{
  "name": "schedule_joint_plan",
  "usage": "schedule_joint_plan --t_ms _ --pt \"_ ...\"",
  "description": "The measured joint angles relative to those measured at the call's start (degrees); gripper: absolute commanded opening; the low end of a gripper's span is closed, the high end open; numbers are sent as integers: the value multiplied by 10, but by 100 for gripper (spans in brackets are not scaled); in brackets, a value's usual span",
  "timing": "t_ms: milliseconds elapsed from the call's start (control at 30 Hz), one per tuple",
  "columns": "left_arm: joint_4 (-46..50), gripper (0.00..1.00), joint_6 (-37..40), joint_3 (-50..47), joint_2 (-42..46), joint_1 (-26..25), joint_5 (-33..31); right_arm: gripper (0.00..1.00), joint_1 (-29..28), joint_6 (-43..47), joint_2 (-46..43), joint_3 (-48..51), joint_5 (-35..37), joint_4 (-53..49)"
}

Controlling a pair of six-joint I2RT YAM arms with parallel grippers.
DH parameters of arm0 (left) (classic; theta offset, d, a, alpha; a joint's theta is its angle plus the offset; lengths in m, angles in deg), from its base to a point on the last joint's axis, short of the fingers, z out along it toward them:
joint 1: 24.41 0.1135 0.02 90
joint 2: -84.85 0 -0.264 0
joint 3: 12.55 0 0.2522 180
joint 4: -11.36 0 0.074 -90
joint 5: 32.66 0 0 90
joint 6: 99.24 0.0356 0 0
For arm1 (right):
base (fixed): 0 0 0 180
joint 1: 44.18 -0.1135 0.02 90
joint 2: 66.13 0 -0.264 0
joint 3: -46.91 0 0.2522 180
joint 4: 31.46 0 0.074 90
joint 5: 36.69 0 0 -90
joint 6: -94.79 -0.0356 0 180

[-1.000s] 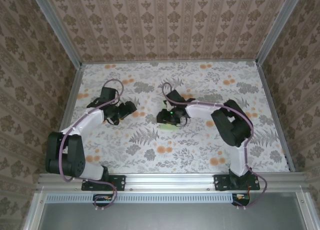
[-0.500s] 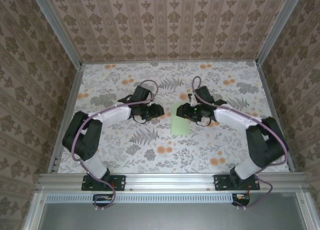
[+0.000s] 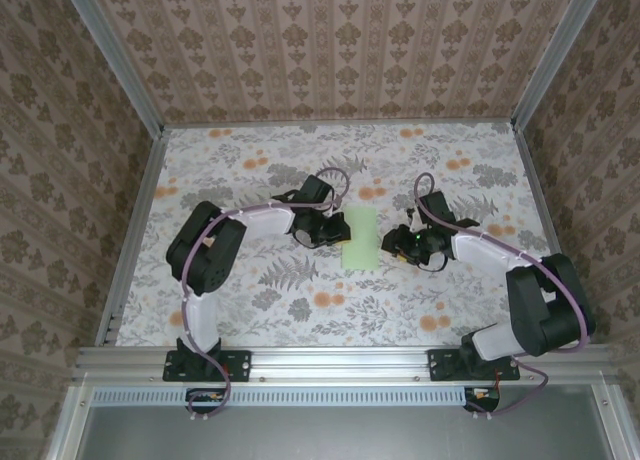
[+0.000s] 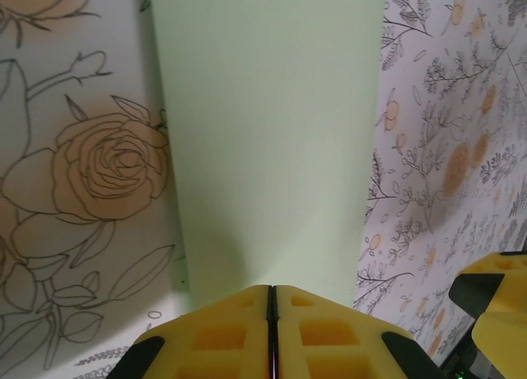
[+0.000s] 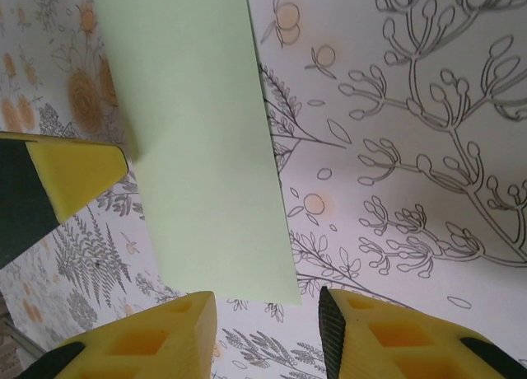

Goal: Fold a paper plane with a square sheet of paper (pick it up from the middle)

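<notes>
Just changed: within the last second the left arm swung in to the left edge of the sheet of paper (image 3: 360,237) and the right arm drew back off it to the right — a second ago the right arm sat over the sheet and the left arm hung off to the left; the left gripper (image 3: 338,233) has also gone from wide open to closed.
Meaning for the task: the sheet now lies uncovered as a narrow upright rectangle rather than a square, so one fold down the middle appears to be done. The pointed plane shape is not yet there, and the arms look set for the next fold or a press along an edge.
Left gripper: jaws fully together, their tips at the left long edge of the sheet. From its wrist camera the paper runs right up to the closed fingertips (image 4: 239,329) — whether the edge is nipped between them or merely pressed down cannot be told.
Right gripper (image 3: 390,245): partly open and holding nothing. From its wrist camera the two fingers stand apart with the sheet's near corner just ahead of the gap, not touching it, and the left gripper's tip sits at the far edge.
Sheet of paper: flat on the flowered surface (image 3: 300,300) at mid-table, between the two grippers, pale green and unmarked.
</notes>
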Motion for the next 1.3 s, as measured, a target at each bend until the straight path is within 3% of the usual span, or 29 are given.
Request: schedule_joint_plan --t_ms 800,1300 --pt "10 8 -2 -1 -20 0 -11 40 -39 -33 87 7 -59 54" --pt "10 8 -2 -1 -20 0 -11 22 -45 -106 66 45 -76 130"
